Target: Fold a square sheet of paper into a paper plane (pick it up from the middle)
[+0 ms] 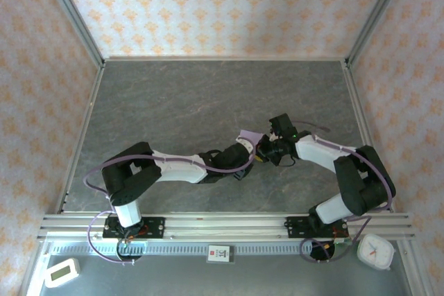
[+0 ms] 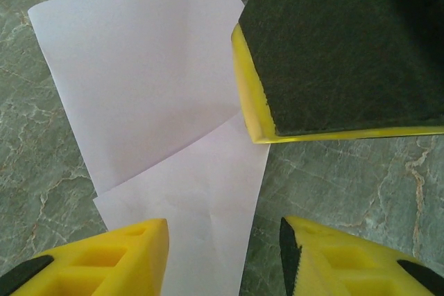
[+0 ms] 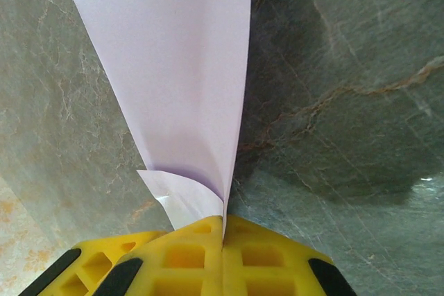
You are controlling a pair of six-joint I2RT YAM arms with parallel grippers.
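The lavender sheet of paper is folded over itself, one layer lying across another, above the grey table. My right gripper is shut on its edge, and the paper rises away from the closed yellow fingers. In the left wrist view one black-padded right finger sits at the paper's right edge. My left gripper is open, its jaws straddling the paper's lower edge with nothing pinched. From above, both grippers meet mid-table around a small strip of paper. A slim pointed paper plane is out of view.
The grey marbled table is walled by patterned panels on three sides. A metal rail runs along the near edge. A small white device and a white timer lie beyond the rail.
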